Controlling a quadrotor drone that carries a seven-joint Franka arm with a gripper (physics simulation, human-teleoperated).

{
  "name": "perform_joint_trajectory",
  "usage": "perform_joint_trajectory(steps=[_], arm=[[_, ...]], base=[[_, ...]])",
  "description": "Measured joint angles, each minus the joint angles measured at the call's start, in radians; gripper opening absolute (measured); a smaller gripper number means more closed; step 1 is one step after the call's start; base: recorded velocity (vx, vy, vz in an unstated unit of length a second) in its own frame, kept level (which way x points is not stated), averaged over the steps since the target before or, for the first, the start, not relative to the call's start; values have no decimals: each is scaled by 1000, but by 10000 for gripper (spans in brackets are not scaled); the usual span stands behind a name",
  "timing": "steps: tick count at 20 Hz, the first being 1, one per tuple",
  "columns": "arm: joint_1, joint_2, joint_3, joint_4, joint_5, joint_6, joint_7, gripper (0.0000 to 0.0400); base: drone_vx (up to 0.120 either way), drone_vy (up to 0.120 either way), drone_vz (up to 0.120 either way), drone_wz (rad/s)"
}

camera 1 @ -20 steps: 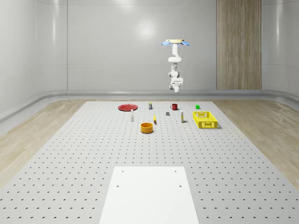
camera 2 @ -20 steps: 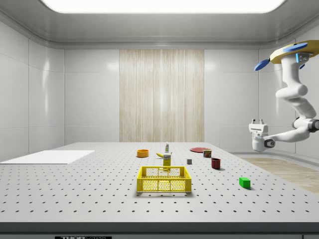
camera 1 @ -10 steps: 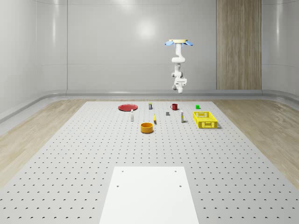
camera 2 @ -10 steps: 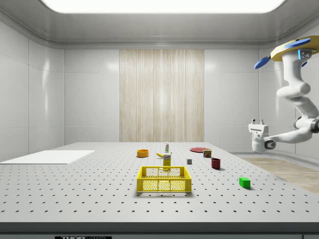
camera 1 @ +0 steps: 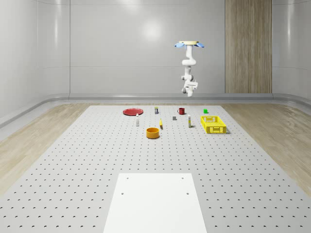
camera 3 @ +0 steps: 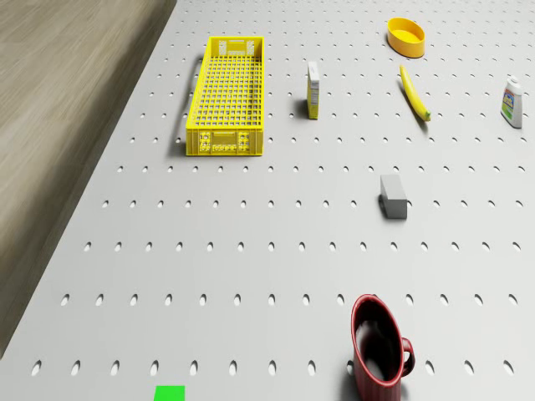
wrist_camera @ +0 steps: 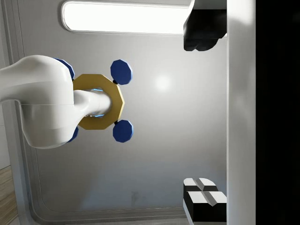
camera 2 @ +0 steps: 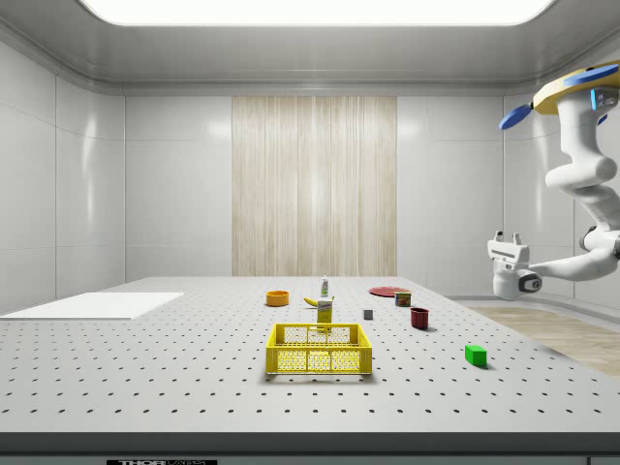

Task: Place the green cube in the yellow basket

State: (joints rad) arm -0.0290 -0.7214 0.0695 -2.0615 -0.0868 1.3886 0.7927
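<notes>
The green cube (camera 1: 205, 111) (camera 2: 475, 355) (camera 3: 170, 393) lies on the perforated table near its far edge. The yellow basket (camera 1: 214, 130) (camera 2: 320, 360) (camera 3: 226, 142) stands apart from it, nearer the whole-scene camera. The drone (camera 1: 189, 44) (camera 2: 581, 92) hovers high over the table's far edge, above and behind the cube. Its white arm hangs folded, and the gripper (camera 1: 190, 90) (camera 2: 508, 237) (wrist_camera: 205, 112) is well above the table, pointing upward. It is open and holds nothing; in the wrist view its fingers (wrist_camera: 204, 199) stand wide apart against the ceiling.
A red mug (camera 3: 380, 351) stands near the cube. A grey block (camera 3: 393, 197), a carton (camera 3: 313, 89), a banana (camera 3: 414, 92), an orange bowl (camera 3: 406, 35) and a bottle (camera 3: 512, 102) are spread beyond it. A red plate (camera 1: 132, 111) lies farther left. Wooden floor (camera 3: 50, 125) borders the table.
The drone and its arm have drifted a little toward the right in both the whole-scene and side views. The gripper stays open and raised. Nothing on the table has moved.
</notes>
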Motion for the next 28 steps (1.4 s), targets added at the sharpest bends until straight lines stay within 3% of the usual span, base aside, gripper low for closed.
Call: perform_joint_trajectory(steps=[5,10,13,17,19,22,28], arm=[[-26,-6,84,-16,-119,6,16,400],[-85,-23,264,-84,-379,19,56,400],[-148,-48,434,-193,-639,32,106,400],[-279,-102,688,-438,-1082,36,231,400],[-370,-131,801,-564,-1302,15,317,400],[-531,-172,934,-703,-1567,-46,451,400],[-802,-244,1088,-811,-1825,-171,639,400]], base=[[104,120,0,0],[0,120,0,0],[93,120,0,0],[120,120,0,0],[0,120,0,0],[0,120,-80,0],[0,120,-120,0]])
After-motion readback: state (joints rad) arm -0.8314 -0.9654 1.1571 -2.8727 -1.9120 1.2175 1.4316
